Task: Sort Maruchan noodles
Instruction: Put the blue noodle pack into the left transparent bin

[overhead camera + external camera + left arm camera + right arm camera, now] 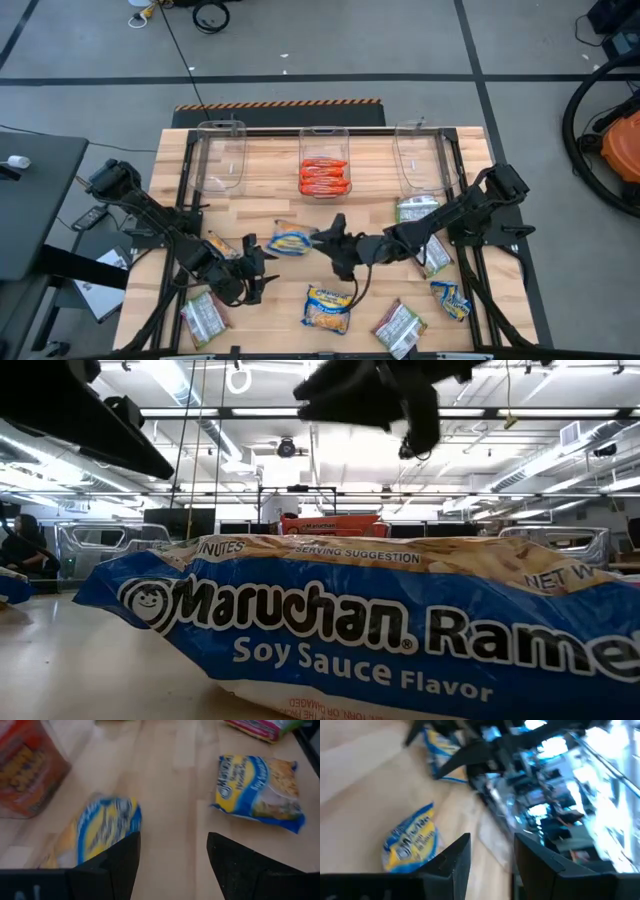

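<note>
One flat yellow-and-blue plastic Maruchan noodle packet (293, 241) lies on the wooden table (262, 190) between the empty, parted left hand (262, 272) and right hand (326, 238); judged light, crinkly, brittle inside, best pinched across its short width.

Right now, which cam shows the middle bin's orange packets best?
High view: the orange packets lie stacked in the middle bin, fully visible. Low view shows only a distant orange strip; left wrist catches a blurred edge; right wrist shows none.

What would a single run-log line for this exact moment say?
left pincer: open, empty | right pincer: open, beside yellow-and-blue packet | orange-red packets: in middle bin
</note>
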